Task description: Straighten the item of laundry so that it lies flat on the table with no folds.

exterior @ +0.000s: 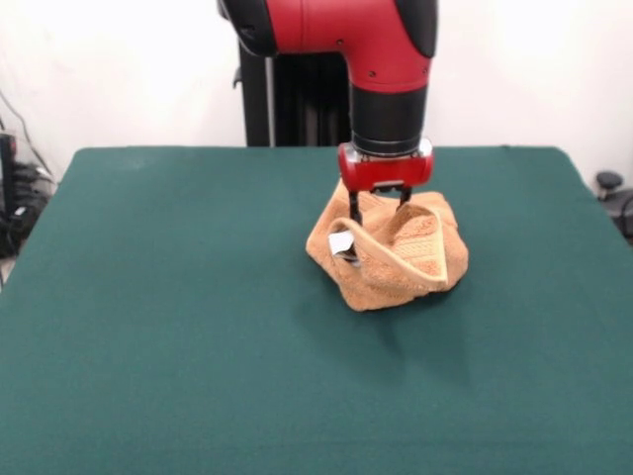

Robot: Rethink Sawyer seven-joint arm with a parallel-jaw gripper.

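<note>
**Towel in a heap on the green table**

Sitting bunched up a bit right of the middle of the table (198, 346), the towel (396, 259) has many folds and a small white tag (340, 242). The gripper (377, 224) reaches down into it, fingers apart. The green top is smooth. A white wall (119, 69) stands behind, with black cables (20, 198) at the left.

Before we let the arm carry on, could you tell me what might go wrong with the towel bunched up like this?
1. The hand reaches down into the middle of the crumpled towel, so it may catch several layers at once and lift a clump instead of one edge.
2. A banded fold arches up in front, with the white tag tucked beneath it; pulling from the centre could leave that fold in place.
3. Dragging the heap could just slide it across the table.
</note>
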